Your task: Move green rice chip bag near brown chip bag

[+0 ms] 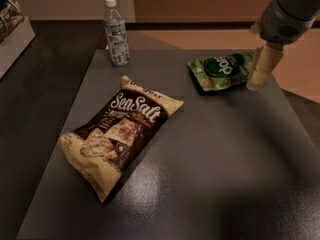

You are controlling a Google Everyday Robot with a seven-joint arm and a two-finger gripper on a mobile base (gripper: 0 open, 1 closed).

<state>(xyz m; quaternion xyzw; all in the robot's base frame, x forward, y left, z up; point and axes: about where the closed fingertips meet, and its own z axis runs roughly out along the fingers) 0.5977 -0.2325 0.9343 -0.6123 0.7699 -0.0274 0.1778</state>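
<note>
The green rice chip bag lies flat at the far right of the dark grey table. The brown chip bag, cream-yellow with a dark brown "Sea Salt" panel, lies diagonally at the table's centre left. My gripper hangs from the grey arm at the upper right, its pale fingers pointing down right at the green bag's right edge, well above the table. It holds nothing.
A clear plastic water bottle with a white cap stands at the table's far left corner. A white bin sits off the table at the far left. The table's right edge runs just beyond the gripper.
</note>
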